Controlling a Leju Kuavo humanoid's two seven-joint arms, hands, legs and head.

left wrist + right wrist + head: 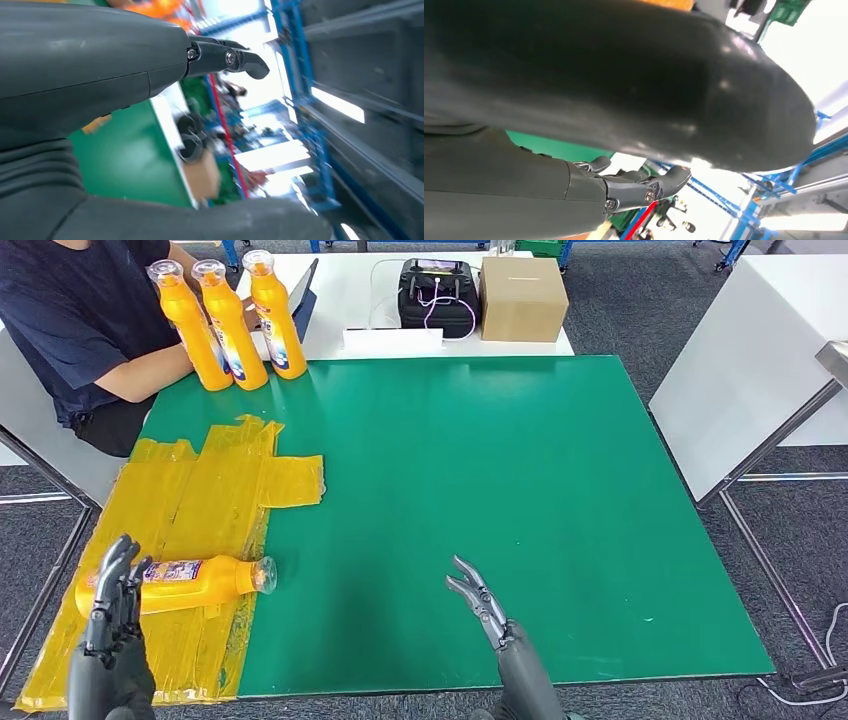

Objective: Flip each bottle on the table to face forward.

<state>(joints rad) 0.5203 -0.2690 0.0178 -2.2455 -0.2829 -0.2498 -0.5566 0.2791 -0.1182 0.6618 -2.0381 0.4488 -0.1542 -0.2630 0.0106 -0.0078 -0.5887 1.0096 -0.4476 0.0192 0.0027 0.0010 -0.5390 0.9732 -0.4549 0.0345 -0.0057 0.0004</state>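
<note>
A yellow bottle lies on its side on a yellow plastic sheet at the near left of the green table, its clear cap toward the table's middle. My left hand is raised just in front of the bottle's base, fingers straight and apart, holding nothing. My right hand hovers over the near middle of the table, fingers spread and empty. Three more yellow bottles stand upright in a row at the far left corner. In the left wrist view my left hand is extended. In the right wrist view my right hand holds nothing.
A person in a dark shirt sits at the far left, an arm resting by the standing bottles. Behind the green table, a white table holds a black device and a cardboard box. Another white table stands to the right.
</note>
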